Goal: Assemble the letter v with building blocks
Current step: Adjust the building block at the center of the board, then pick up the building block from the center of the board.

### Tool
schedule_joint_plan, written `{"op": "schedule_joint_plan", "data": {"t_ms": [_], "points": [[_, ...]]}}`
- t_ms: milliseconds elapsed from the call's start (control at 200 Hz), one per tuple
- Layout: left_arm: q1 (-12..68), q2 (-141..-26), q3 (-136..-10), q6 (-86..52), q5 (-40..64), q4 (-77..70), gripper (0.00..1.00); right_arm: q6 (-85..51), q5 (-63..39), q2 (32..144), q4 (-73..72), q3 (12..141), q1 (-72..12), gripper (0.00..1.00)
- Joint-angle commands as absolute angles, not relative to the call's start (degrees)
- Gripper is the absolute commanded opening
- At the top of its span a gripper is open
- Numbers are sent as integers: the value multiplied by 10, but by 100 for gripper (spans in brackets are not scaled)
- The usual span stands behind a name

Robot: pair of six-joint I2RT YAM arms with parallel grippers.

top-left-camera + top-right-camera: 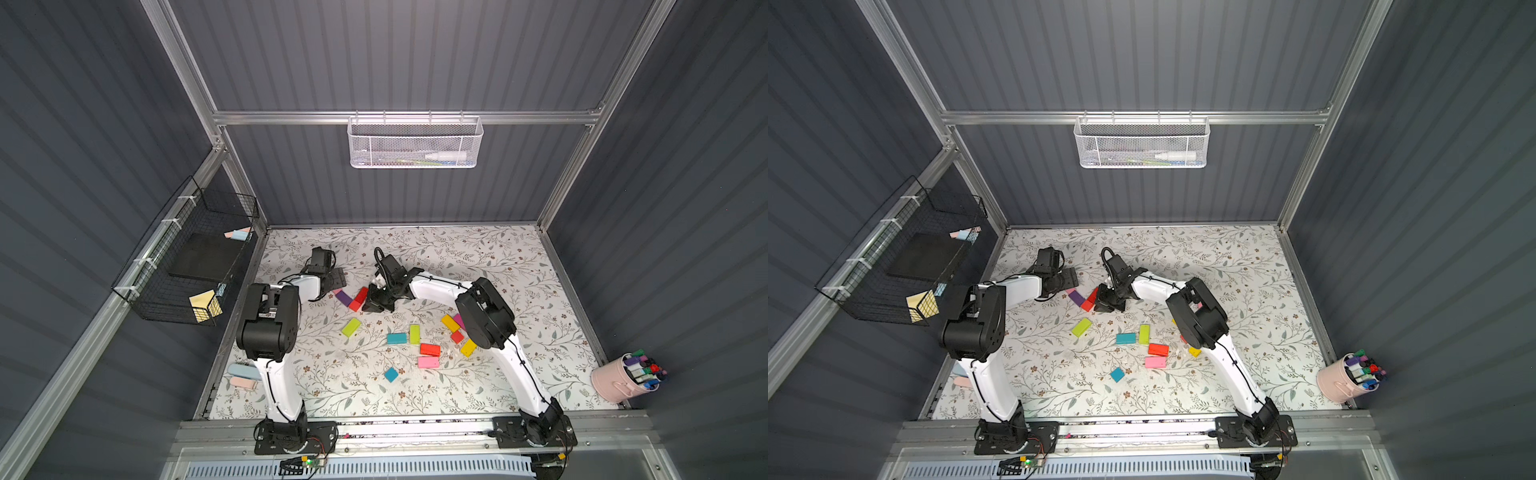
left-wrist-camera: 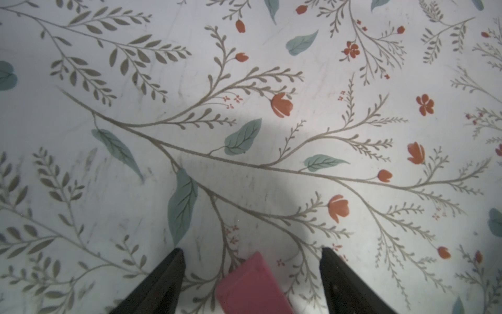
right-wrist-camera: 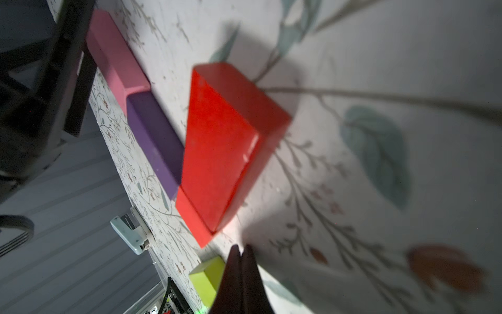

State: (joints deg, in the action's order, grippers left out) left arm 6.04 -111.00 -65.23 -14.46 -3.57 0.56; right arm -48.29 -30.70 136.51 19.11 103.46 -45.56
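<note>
On the floral table (image 1: 498,270) we see loose building blocks (image 1: 429,349) scattered nearest us. Farther back a purple block (image 1: 343,297) meets a red block (image 1: 358,299) in a V. The right gripper (image 3: 241,248), clenched on nothing, sits just beside the red block. The left gripper (image 2: 251,250) gapes around a pink block (image 2: 251,288) (not touching it).

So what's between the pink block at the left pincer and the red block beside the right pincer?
The purple block, seemingly touching both; clearest in the right wrist view.
</note>
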Motion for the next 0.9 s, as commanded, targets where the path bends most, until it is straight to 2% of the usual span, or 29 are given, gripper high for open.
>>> {"op": "schedule_joint_plan", "data": {"t_ms": [0, 135, 240, 385, 430, 510, 580, 690, 745, 810, 895], "points": [[58, -1062, -669, -160, -70, -13, 83, -450, -259, 1303, 206, 1019, -462, 0], [58, -992, -660, -161, -88, -64, 83, -405, -227, 1257, 202, 1016, -464, 0], [58, -951, -654, -146, -17, -96, 85, -355, -209, 1222, 229, 1014, -465, 0], [59, -900, -656, -132, 42, -73, 92, -213, -228, 1195, 331, 1015, -469, 28], [59, -871, -651, -144, 48, -66, 99, -183, -219, 1186, 357, 1003, -472, 38], [59, -815, -636, -161, 59, -54, 100, -128, -210, 1173, 379, 978, -479, 60], [59, -766, -630, -174, 55, -41, 100, -101, -187, 1181, 408, 987, -494, 73], [60, -712, -638, -175, 58, -9, 100, -134, -148, 1230, 489, 1081, -525, 78], [60, -696, -650, -170, 61, 11, 100, -190, -134, 1268, 539, 1136, -536, 82], [60, -684, -660, -168, 51, 31, 100, -263, -146, 1317, 606, 1218, -537, 82], [60, -678, -665, -161, 44, 42, 100, -332, -162, 1344, 600, 1255, -540, 81]]}}
